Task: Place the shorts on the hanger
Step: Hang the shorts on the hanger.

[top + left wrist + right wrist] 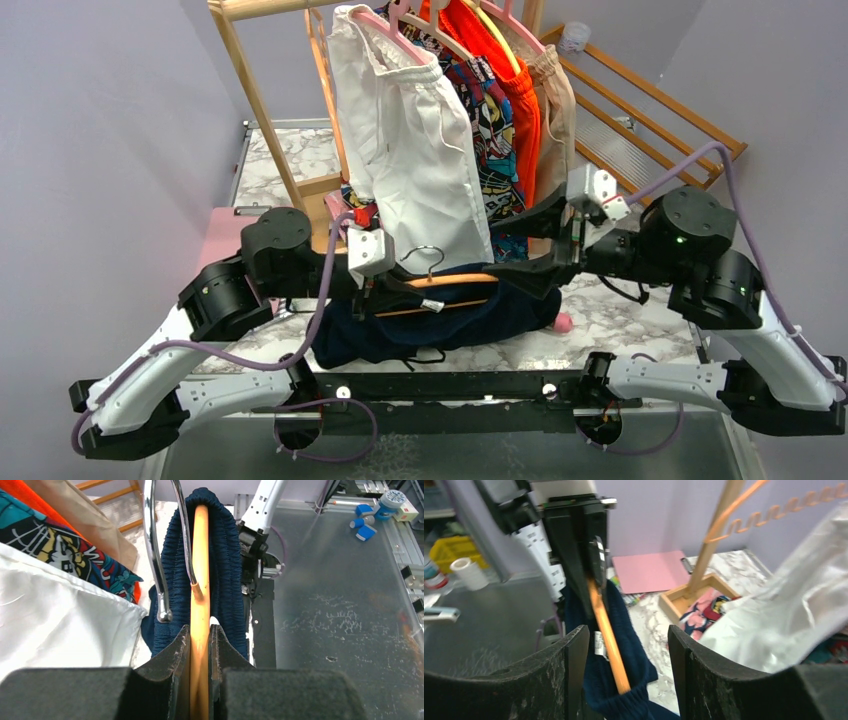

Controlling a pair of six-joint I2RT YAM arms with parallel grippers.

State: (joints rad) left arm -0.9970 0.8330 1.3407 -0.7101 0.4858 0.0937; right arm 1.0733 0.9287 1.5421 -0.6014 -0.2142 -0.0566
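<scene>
Lavender walls surround a marble-topped table and wooden rack.

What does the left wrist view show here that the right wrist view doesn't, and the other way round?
Only the left wrist view: a tan garment and blue caps on the grey surface. Only the right wrist view: the right gripper, its jaws apart on either side of the hanger without touching it, a pink board, the rack's wooden base and a small white label. Both: the hanger clamped by the left gripper, the navy shorts draped over it, and white shorts.
</scene>
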